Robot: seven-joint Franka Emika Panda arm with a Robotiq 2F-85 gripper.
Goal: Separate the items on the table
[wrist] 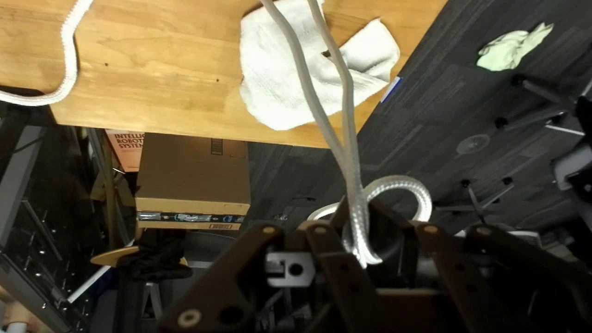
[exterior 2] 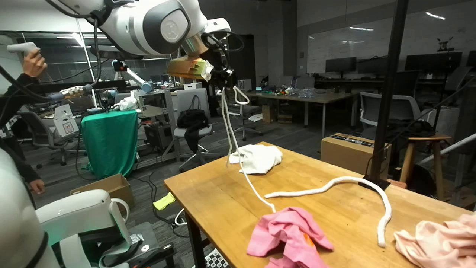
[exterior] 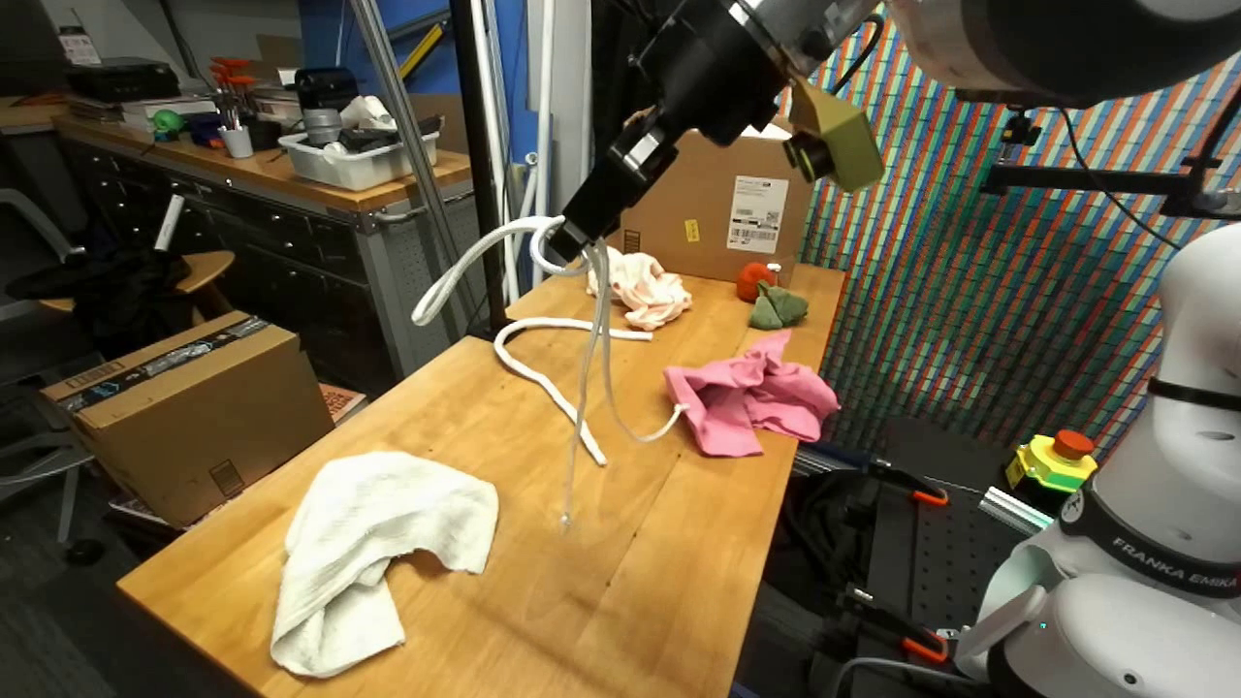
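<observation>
In an exterior view, the claw (exterior: 576, 239) hangs well above the tabletop (exterior: 669, 553), its jaws together and clamped on a thin white cord (exterior: 451, 279). A loop of the cord juts out to the left of the grip, and two strands drop below it. One strand hangs over a bare stretch; whether its tip touches there, I cannot tell. The other curves across to the edge of a bright pink cloth (exterior: 747, 397), rumpled near the right side. A white cloth (exterior: 378, 504) lies folded over at the near left, apart from the rest. A thick white rope (exterior: 529, 372) bends like a hook around the middle. Farther back sits a crumpled pale pink cloth (exterior: 645, 291), with a red-orange thing (exterior: 752, 281) and a dark green bundle (exterior: 778, 306) to its right and a brown box (exterior: 693, 199) behind.

In an exterior view that takes in a yellow cloth (exterior 2: 164, 201) low beside the tabletop, one strand ends just left of the white cloth, while the other slants down to the bright pink cloth, its tip hidden. The thick white rope curves past the foot of a dark post (exterior 2: 386, 111), one end near the pale pink cloth.

In the wrist view, the claw enters from the bottom, gripping the cord, whose two strands cross in front of the white cloth. A taped carton (wrist: 192, 171) sits past the tabletop's edge.
</observation>
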